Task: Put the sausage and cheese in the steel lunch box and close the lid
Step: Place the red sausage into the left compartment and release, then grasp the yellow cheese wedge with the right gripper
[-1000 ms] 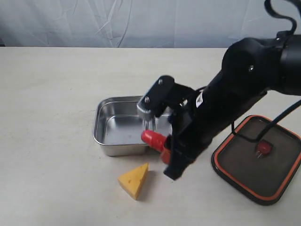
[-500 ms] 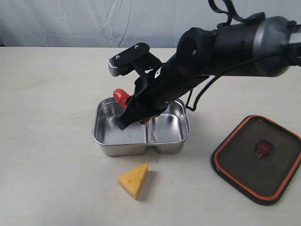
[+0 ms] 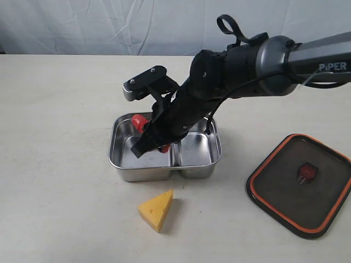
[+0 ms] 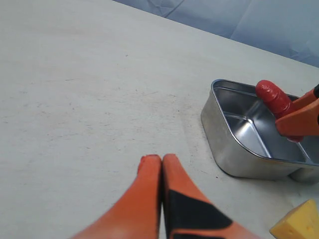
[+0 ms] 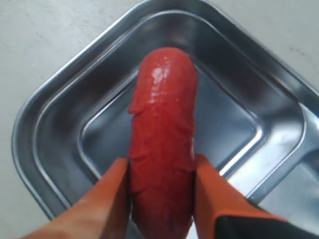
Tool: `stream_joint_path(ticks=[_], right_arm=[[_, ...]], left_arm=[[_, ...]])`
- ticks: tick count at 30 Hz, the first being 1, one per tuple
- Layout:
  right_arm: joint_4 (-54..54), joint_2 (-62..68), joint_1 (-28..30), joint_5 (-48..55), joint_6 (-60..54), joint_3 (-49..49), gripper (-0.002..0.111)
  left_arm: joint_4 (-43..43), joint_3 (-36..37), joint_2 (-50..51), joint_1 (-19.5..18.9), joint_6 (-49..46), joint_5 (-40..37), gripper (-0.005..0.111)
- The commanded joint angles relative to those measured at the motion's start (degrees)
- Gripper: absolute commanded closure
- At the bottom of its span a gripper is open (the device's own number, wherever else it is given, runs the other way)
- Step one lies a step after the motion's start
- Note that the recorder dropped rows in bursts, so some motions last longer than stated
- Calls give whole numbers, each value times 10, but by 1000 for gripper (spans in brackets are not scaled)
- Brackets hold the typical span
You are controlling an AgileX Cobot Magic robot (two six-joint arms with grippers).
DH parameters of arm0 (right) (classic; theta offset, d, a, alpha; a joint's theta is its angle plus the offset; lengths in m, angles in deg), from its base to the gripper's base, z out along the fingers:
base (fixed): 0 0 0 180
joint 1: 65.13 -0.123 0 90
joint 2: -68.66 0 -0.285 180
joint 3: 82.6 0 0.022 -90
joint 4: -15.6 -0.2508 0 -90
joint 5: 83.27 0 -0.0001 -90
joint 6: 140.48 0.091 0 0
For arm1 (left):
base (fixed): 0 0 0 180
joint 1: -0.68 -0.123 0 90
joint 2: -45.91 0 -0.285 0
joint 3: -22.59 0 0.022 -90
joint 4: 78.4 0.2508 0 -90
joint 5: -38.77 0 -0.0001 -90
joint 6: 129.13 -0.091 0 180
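Red sausage [image 3: 138, 121], mostly hidden, right hand [image 5: 161, 169] gripping

Single readable marking. White lettering "PiPER" [image 3: 333, 66] is sitting on the grey link of the right arm [image 3: 285, 55], the arm that is reaching in from the right over the steel lunch box [image 3: 143, 173]. Letters are running along the link, close to the right edge of the view; capitals except a small "i". Exterior view only. Both wrist views are giving nothing readable.
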Motion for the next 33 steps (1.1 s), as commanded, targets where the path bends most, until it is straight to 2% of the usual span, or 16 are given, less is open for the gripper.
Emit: stream_joint_path(ticks=[1,3,5,7,9,10,16,19,25,31,33], right_arm=[[-4,18,2,-31,2,5,108],[-12,30,2,-49,2,5,108],[-10,37,2,-51,24,5,103],[-7,37,2,-50,62,5,80],[-6,30,2,-43,94,5,44],[-6,20,2,-30,128,5,37],[-6,-34,2,75,165,5,60],[-6,-57,1,154,217,4,67],[-4,-66,-40,198,299,-31,66],[2,-66,-72,138,376,-72,66],[15,-65,-72,117,451,-77,66]], left_arm=[[3,0,-2,0,1,4,107],[3,0,-2,0,1,4,107],[3,0,-2,0,1,4,107],[3,0,-2,0,1,4,107],[3,0,-2,0,1,4,107],[3,0,-2,0,1,4,107],[3,0,-2,0,1,4,107],[3,0,-2,0,1,4,107],[3,0,-2,0,1,4,107],[3,0,-2,0,-1,4,107],[3,0,-2,0,-1,4,107]])
